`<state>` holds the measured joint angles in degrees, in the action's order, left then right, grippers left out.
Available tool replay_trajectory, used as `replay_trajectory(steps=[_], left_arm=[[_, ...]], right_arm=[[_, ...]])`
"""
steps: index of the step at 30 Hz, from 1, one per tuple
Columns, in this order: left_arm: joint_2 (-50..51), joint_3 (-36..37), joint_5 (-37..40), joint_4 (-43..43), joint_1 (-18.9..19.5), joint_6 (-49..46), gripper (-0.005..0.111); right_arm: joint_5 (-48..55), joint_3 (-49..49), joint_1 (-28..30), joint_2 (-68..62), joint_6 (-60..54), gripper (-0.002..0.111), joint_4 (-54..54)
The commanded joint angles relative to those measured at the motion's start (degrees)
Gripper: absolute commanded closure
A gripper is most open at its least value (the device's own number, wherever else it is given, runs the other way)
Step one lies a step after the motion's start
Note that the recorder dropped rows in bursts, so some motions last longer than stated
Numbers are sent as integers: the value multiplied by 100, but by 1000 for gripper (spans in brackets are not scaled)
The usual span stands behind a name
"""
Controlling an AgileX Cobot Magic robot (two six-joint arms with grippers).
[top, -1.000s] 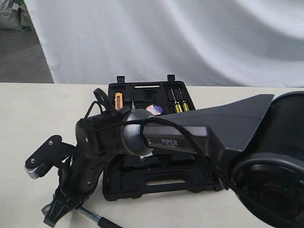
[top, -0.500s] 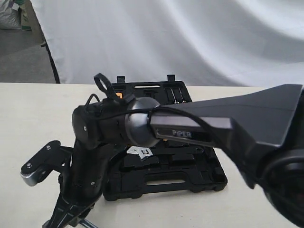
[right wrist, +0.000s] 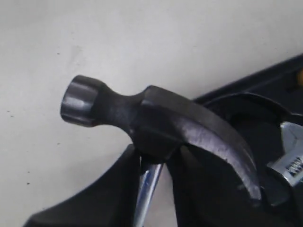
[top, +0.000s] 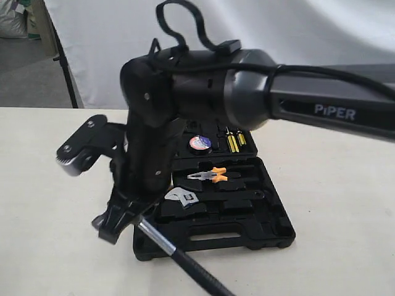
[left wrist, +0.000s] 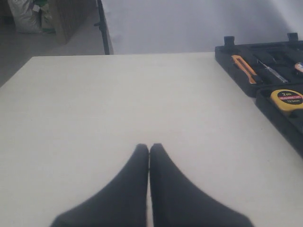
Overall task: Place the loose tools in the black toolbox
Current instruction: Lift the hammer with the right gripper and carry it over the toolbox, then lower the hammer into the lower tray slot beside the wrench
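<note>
My right gripper [top: 116,223] reaches across to the left front corner of the open black toolbox [top: 271,231]. It is shut on the steel shaft just under the claw hammer's head [right wrist: 156,120]. The hammer's shaft and black handle [top: 185,265] slant down toward the front edge of the view. Its head is hidden behind the fingers in the exterior view. The silver wrench [top: 181,198] lies in the toolbox base and also shows as the wrench [right wrist: 289,161] beside the claw. The tape roll [top: 199,143] sits in the lid. My left gripper [left wrist: 149,147] is shut and empty over bare table.
Orange-handled pliers [top: 210,176] and yellow screwdrivers [top: 233,140] lie in the case. The left wrist view shows a yellow tape measure [left wrist: 287,98] and an orange knife [left wrist: 244,66] in it. A white backdrop hangs behind the table [top: 37,185].
The right arm has risen and swung right toward the toolbox, carrying the hammer; the handle now shows off the table at a slant. The case's contents have come into view.
</note>
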<state>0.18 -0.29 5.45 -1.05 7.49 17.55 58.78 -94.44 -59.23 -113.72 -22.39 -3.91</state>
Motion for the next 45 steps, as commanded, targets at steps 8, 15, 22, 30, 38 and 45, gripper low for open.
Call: replay_trajectory(steps=[8, 15, 22, 30, 38, 45], left_arm=[[-18, -15, -41, -25, 145, 27, 106], [-18, -15, -41, -25, 145, 27, 106], [-18, -15, -41, -25, 145, 27, 106], [-18, -15, -41, -25, 145, 27, 106], [-18, -15, -41, -25, 145, 27, 106], [-18, -15, -41, -25, 145, 27, 106]], right_arm=[[-234, -15, 851, -6, -1033, 109, 176], [-820, -15, 862, -607, -1413, 109, 295], [-795, -15, 862, -626, -853, 109, 442], [-992, -15, 812, -524, 1810, 109, 1672], [-713, -15, 769, -757, 2640, 109, 2185], [-963, -15, 769, -794, 2758, 109, 2181]])
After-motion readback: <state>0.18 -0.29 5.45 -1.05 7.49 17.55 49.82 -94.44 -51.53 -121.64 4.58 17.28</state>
